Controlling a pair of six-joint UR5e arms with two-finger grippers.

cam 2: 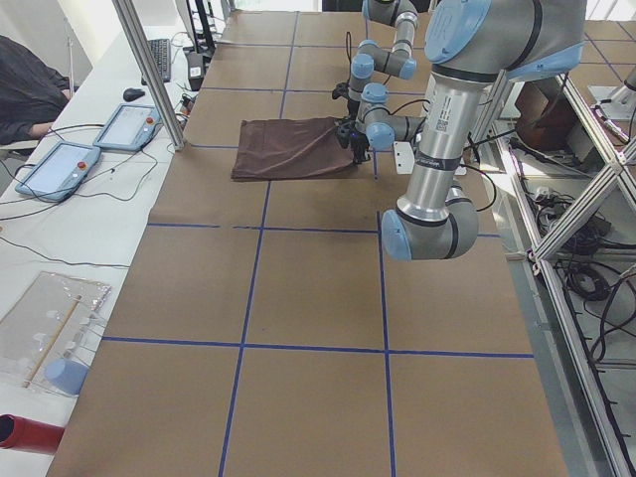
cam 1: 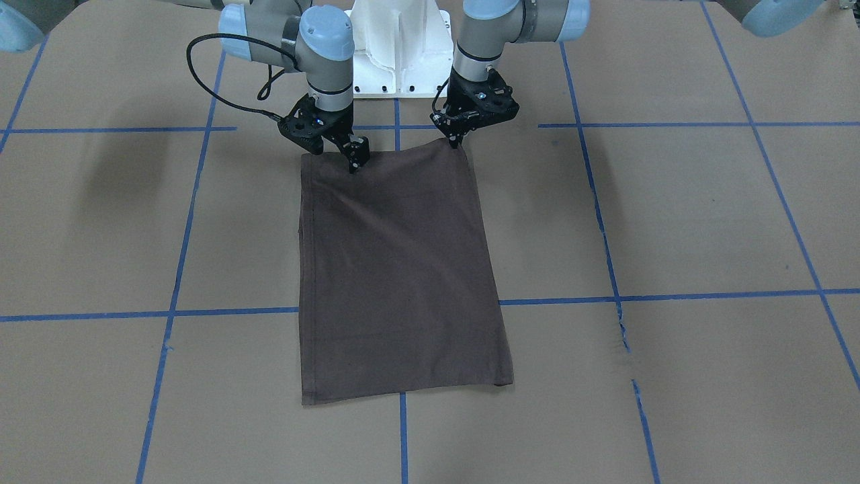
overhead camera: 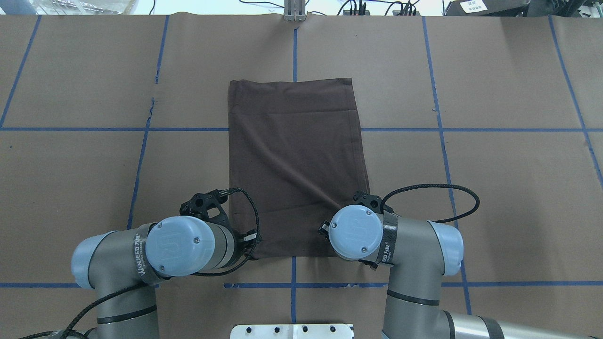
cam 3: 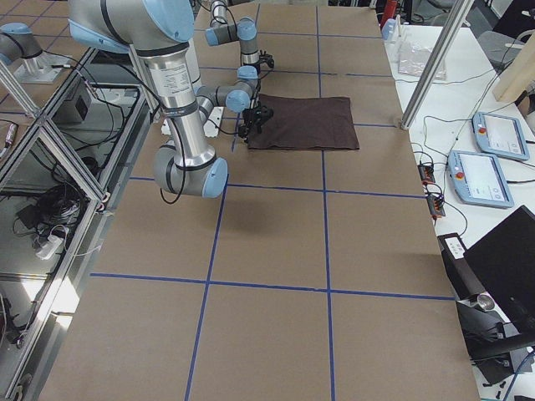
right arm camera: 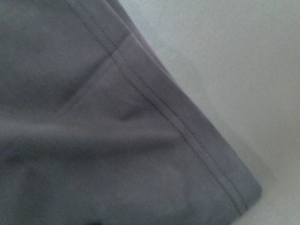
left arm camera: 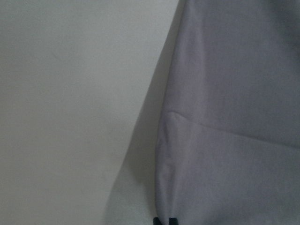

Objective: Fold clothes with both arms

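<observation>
T-shirt (cam 1: 403, 269), dark grey-brown, folded down to a tall rectangle and lying flat on the brown bench (cam 1: 672, 215), straight out in front of the white pedestal base (cam 1: 400, 47), one short edge close to the base and the other well away from it. Couple of soft diagonal creases across the cloth, otherwise pretty smooth. Left gripper (cam 1: 459, 140) down at the base-side corner on the robot's left, jaws pinched together right on the fabric there; dark fingertips (left arm camera: 159, 220) just peeking in at the bottom of the left wrist view, touching the shirt's edge. Right gripper (cam 1: 356, 161) also down on that base-side edge, a bit in from the corner on the robot's right. Those jaws are open and not holding anything, though the wrist hides them from overhead. Right wrist view filled with a double-stitched hem (right arm camera: 187, 136) running to a corner. Blue tape lines (cam 1: 672, 125) gridding the bench, one passing under the shirt about halfway out from the base.
</observation>
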